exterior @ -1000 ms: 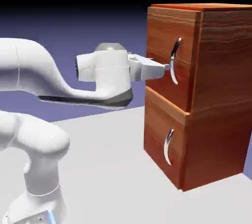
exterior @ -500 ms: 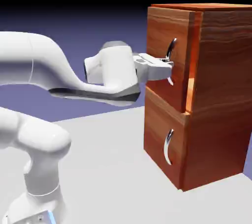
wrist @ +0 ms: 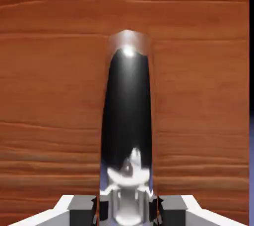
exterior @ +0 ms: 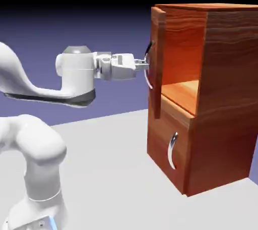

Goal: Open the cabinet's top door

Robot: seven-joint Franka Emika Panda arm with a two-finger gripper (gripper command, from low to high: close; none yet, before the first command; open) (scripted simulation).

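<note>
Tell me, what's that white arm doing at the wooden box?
The arm's gripper is shut on the silver handle of the cabinet's top door. That door stands swung wide open, edge-on to the exterior view, showing an empty-looking shelf inside. The lower door is closed and untouched.

- pale grey table, smooth and matte, fills lower half of exterior view
- blue-violet backdrop, fades to black toward top
- soft even light, no hard shadows
</note>
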